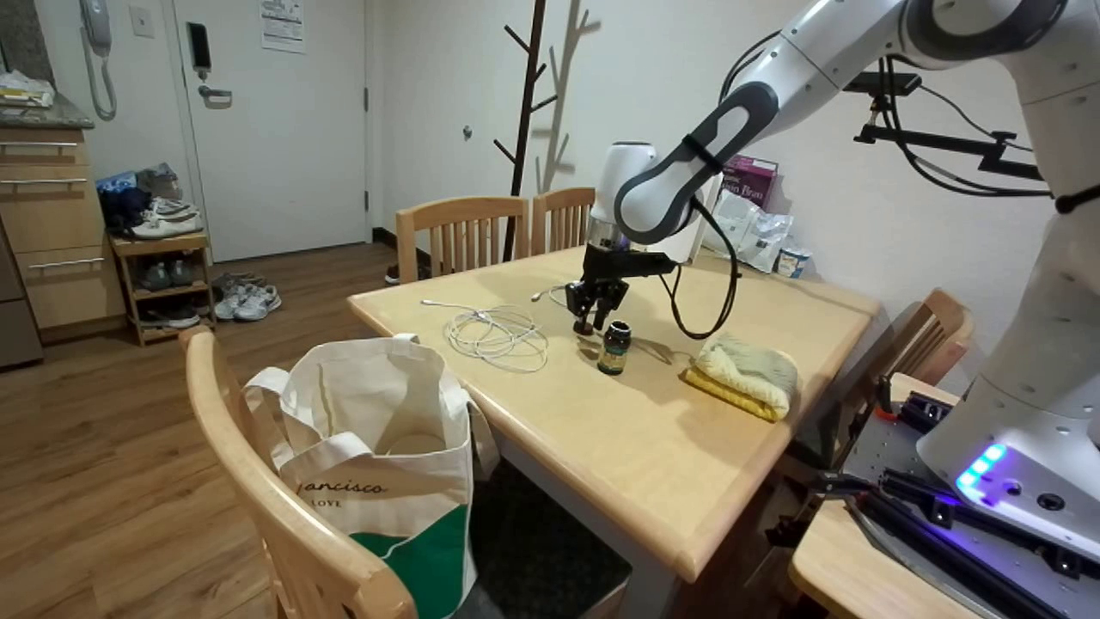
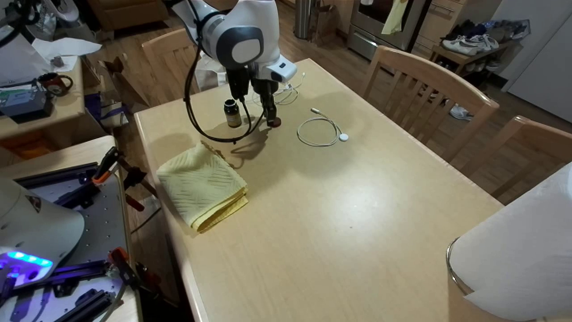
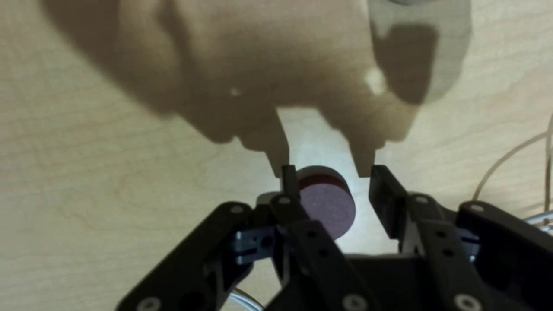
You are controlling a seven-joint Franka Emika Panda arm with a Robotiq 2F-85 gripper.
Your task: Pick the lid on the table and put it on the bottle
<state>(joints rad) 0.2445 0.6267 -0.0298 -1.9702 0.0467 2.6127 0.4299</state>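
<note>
One flat, round lid (image 3: pixel 330 207), purplish on its face and dark red at its side, lies on the desk (image 2: pixel 313 250); being round, it has no long axis to line up with. The wrist view shows it between the fingers (image 3: pixel 384 198) of the end effector (image 3: pixel 335 183), off centre: close by the finger at that view's left, which hides part of its edge, with a wider gap to the opposite one. Whether the nearer finger touches it, I cannot tell. The end effector is spread wider than the lid and grips nothing. A slight shift to centre it, then closing, seems called for. Near the lid, but apart, stands the bottle (image 1: pixel 614 348), upright and apparently uncapped.
</note>
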